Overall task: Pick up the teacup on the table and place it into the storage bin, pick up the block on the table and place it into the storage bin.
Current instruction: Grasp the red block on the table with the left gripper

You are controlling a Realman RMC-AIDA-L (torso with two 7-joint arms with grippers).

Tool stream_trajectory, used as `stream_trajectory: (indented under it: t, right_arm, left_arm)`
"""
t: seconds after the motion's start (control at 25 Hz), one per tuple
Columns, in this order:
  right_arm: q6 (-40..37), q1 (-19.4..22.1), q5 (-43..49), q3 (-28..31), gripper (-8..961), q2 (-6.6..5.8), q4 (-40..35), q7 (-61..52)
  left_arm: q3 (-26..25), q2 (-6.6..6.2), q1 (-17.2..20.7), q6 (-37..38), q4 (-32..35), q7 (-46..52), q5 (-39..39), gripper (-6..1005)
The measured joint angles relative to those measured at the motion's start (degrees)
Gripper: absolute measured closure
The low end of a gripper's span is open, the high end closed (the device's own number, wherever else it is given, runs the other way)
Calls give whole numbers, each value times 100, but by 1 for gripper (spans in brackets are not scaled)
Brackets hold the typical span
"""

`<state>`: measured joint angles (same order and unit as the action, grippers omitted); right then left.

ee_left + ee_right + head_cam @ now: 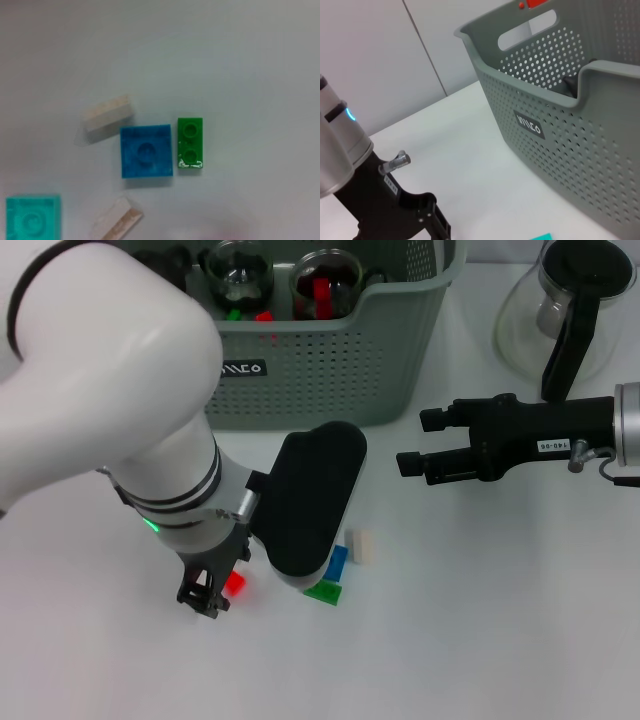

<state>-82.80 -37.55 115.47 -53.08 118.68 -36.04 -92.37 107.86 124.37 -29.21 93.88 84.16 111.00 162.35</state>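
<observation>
The grey-green storage bin [330, 360] [560, 120] stands at the back of the white table. Two glass teacups [237, 270] [325, 282] sit inside it, with red and green blocks around them. My left gripper [205, 595] is low over the table at the front left, right beside a red block [235, 583]. Just to its right lie a blue block [337, 562] [146, 151], a green block [323, 591] [190, 142] and a whitish block [363, 546] [107, 114]. My right gripper [415, 443] hovers open and empty in front of the bin's right end.
A glass pot with a black handle [565, 310] stands at the back right, behind my right arm. The left wrist view also shows a teal block [33, 217] and a second whitish block [117, 220]. My left forearm [100, 390] covers the table's left side.
</observation>
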Motion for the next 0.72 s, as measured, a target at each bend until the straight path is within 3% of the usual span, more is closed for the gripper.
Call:
stream_trajectory:
  t: [0.72]
  right_arm:
    - [40,57,2,35,72,10,21,40]
  left_arm:
    - [33,17,3,-81,-144,-3,-11,473]
